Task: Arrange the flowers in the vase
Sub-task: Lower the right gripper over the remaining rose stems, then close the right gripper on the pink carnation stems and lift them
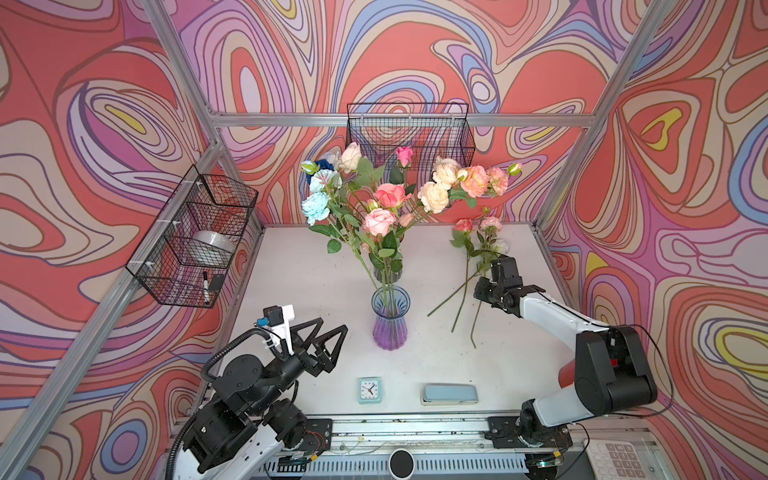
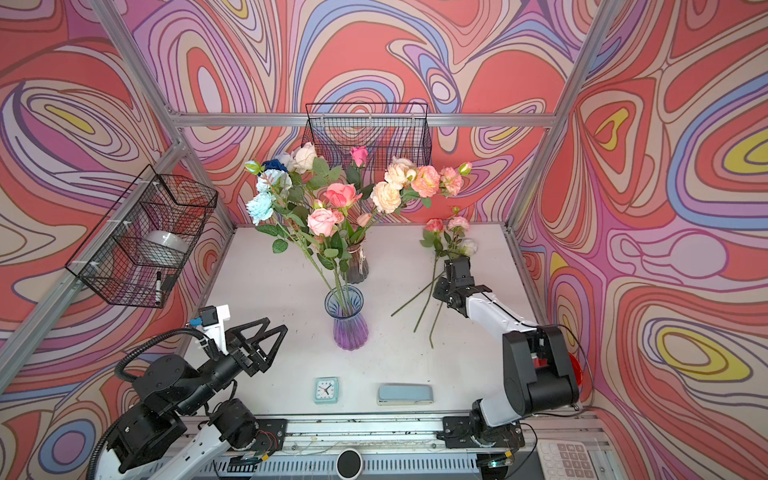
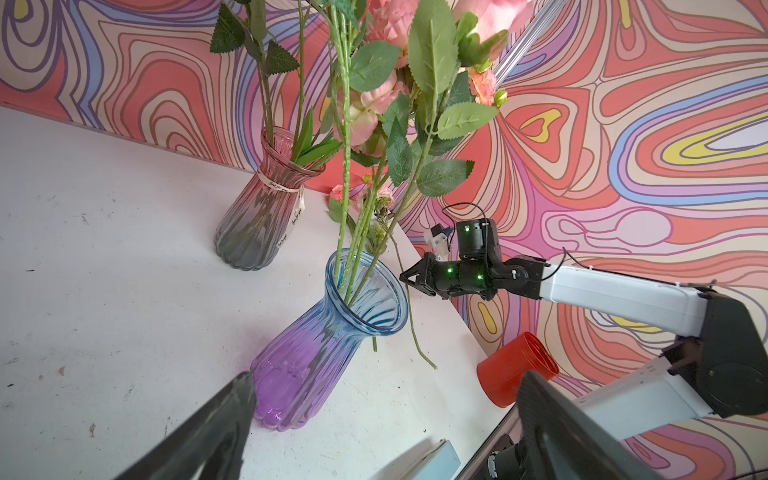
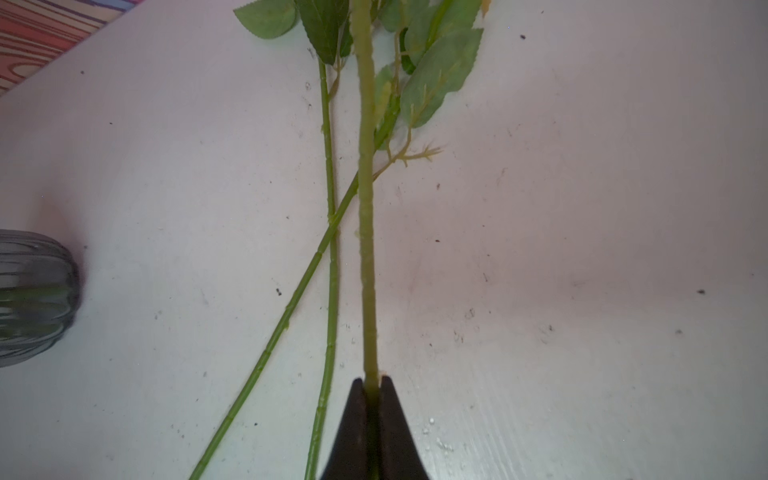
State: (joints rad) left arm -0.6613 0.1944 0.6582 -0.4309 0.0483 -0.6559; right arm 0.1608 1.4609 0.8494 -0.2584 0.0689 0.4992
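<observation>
A blue-and-purple glass vase (image 1: 390, 318) (image 2: 346, 318) (image 3: 328, 332) stands mid-table with several flowers (image 1: 376, 220) (image 2: 332, 195) rising from it. Three loose flowers (image 1: 464, 225) (image 2: 434, 225) lie on the table to its right, stems crossing (image 4: 330, 249). My right gripper (image 4: 372, 380) (image 3: 405, 279) is shut on one pale green stem (image 4: 365, 208) (image 1: 477, 320), low over the table. In both top views its fingertips are hidden under the wrist. My left gripper (image 1: 332, 324) (image 2: 276, 324) (image 3: 386, 380) hovers left of the vase, open and empty.
A second grey-pink vase (image 1: 388, 272) (image 3: 257, 224) (image 4: 33, 295) with flowers stands just behind the first. A small clock (image 1: 369, 390) and a pale blue stapler (image 1: 450, 394) lie near the front edge. Wire baskets (image 1: 195, 237) (image 1: 409, 133) hang on the walls. A red cup (image 3: 515, 370) sits off the table's right side.
</observation>
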